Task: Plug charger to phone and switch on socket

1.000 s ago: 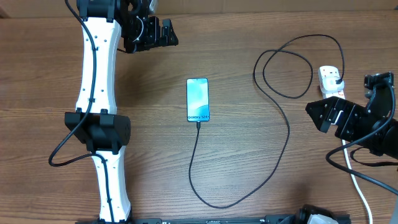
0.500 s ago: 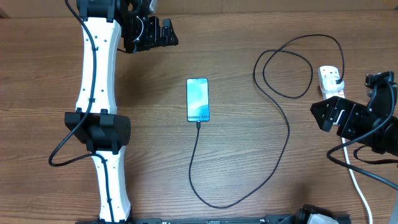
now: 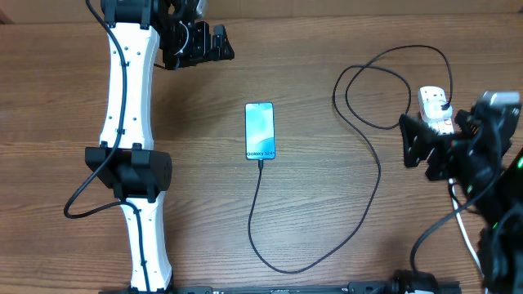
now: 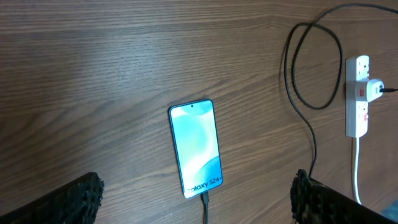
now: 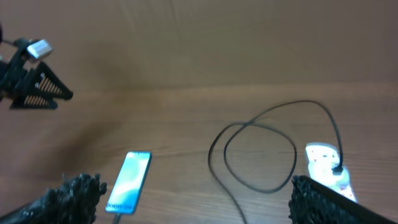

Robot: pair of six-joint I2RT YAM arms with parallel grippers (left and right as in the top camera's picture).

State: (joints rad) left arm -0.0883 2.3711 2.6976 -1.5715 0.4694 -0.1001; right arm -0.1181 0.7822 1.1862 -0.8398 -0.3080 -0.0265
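Note:
The phone (image 3: 260, 131) lies face up mid-table with its light blue screen lit. The charger (image 3: 379, 175), a thin black cable, has its tip in the phone's lower end (image 4: 203, 198). It curls round the front, loops, and ends in the socket (image 3: 433, 102) at the right. That white strip shows red switches (image 4: 360, 94). My right gripper (image 3: 413, 147) hovers open just left of the socket's near end, covering part of it. My left gripper (image 3: 227, 43) stays open at the far left, well away from the phone (image 4: 196, 146). Both of its fingers (image 4: 78, 199) frame empty air.
The socket's thick white cord (image 3: 470, 241) runs toward the front right, under my right arm. The charger's loop (image 5: 261, 149) lies between the phone (image 5: 130, 182) and the socket (image 5: 326, 163). The left arm's white links (image 3: 131, 122) stretch along the left side.
My right arm has swung and lifted, bringing its gripper up toward the socket until it overlaps the strip's near end. The left arm, phone and cable have not moved.

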